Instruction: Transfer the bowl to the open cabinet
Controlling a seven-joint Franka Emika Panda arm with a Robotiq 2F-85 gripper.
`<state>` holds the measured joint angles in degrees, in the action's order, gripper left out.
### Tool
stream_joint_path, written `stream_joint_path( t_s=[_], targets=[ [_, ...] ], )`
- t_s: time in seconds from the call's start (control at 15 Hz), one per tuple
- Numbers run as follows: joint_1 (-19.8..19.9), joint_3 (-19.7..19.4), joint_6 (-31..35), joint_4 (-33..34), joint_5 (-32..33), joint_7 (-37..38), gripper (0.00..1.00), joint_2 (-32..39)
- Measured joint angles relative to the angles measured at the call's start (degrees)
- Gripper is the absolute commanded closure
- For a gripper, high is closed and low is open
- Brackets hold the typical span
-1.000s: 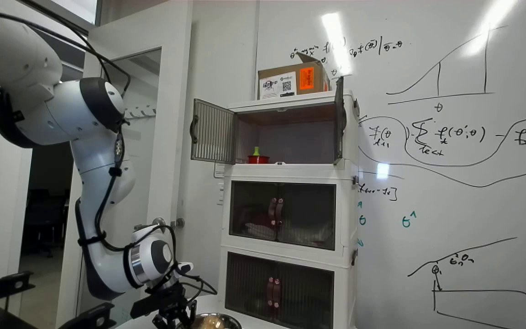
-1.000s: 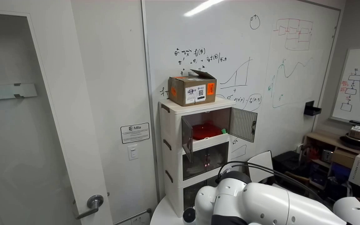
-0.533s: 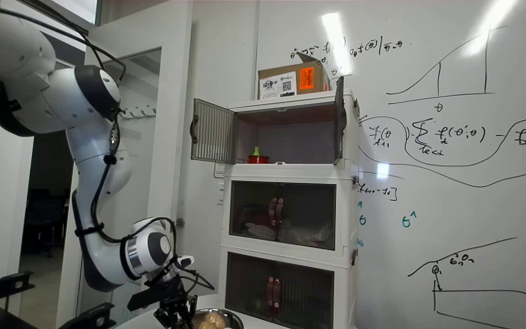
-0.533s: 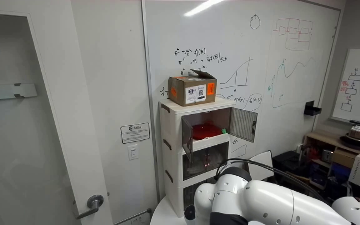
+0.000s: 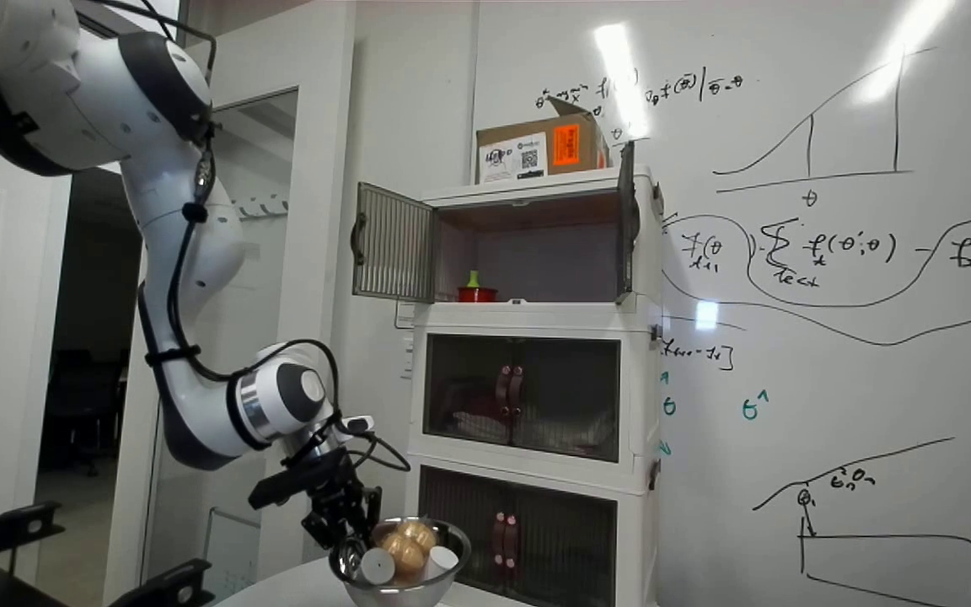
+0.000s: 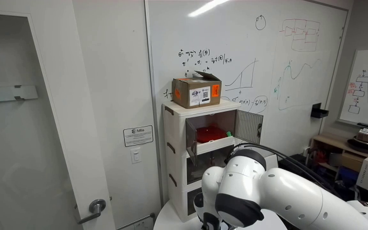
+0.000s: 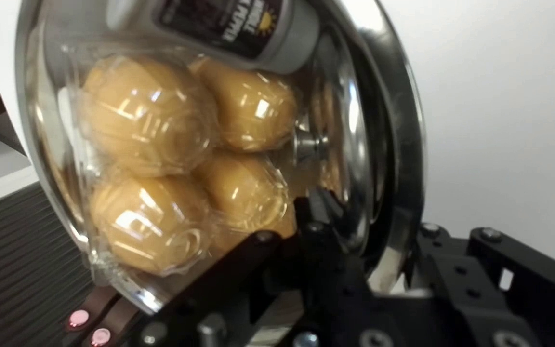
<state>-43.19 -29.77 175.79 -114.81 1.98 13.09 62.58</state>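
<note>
One bowl (image 5: 404,596) looked metallic, smooth and glossy. Inside the bowl, one pack (image 7: 181,159) was of clear, shiny, uneven plastic. At the bowl's rim, the pincer (image 5: 351,546) was mostly matt, with shiny metal screws (image 7: 492,234). Above the bowl, the open cabinet (image 5: 557,253) looked smooth, plastic; its door panel (image 5: 394,243) was ribbed, translucent. Higher above the bowl, one box (image 5: 599,145) was matt cardboard bearing paper labels (image 5: 513,159).

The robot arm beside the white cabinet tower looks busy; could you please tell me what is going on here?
The robot's gripper holds a metal bowl by the rim. In it are round, plastic-covered orange-brown items and a pepper bottle. The open cabinet at the top of the white tower has both doors open; the bowl is lower down, not yet inside.
</note>
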Motion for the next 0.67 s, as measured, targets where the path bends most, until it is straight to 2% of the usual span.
stream_joint_path(
  t_s=[0.27, 0.4, 0.67],
  targets=[
    [2.2, 1.4, -0.6, -8.3, 2.7, -6.1, 0.93, -11.6],
    [3.1, 0.8, -1.5, -11.8, 4.9, -7.9, 0.93, -17.5],
    [1.0, -6.0, -3.8, -16.5, 10.9, -8.4, 0.93, -28.5]
  ],
)
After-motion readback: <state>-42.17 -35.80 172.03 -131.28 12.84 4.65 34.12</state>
